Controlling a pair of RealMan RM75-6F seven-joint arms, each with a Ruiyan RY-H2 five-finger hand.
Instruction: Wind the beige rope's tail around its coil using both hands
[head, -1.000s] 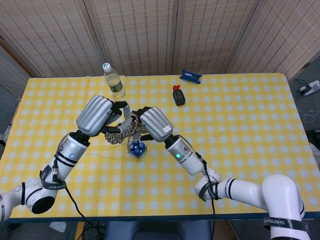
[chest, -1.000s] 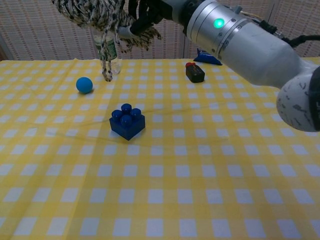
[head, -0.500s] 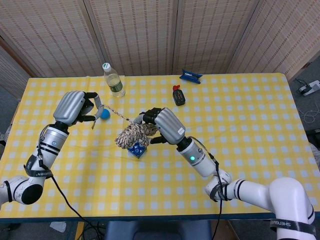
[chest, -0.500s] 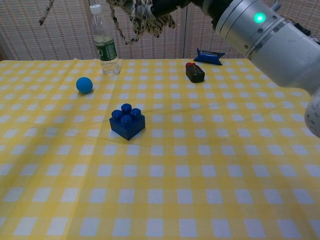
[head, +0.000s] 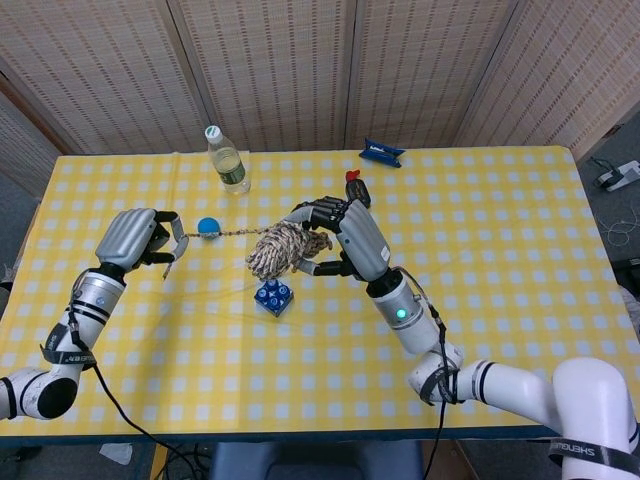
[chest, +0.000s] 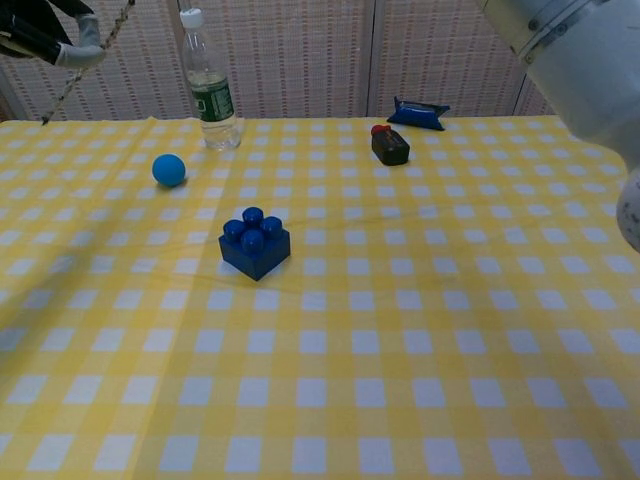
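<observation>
Beige rope (head: 283, 249), braided, knobbly coil

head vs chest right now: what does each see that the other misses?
Head view only: the right hand gripping the beige rope's coil above the blue block, and the full tail stretched from the coil to the left hand.

Chest view only: nothing extra; it gives a closer, lower look at the table.

Both: the left hand's fingers holding the tail end, the blue ball, the water bottle, the block, the small black object with a red tip, and the dark blue packet.
</observation>
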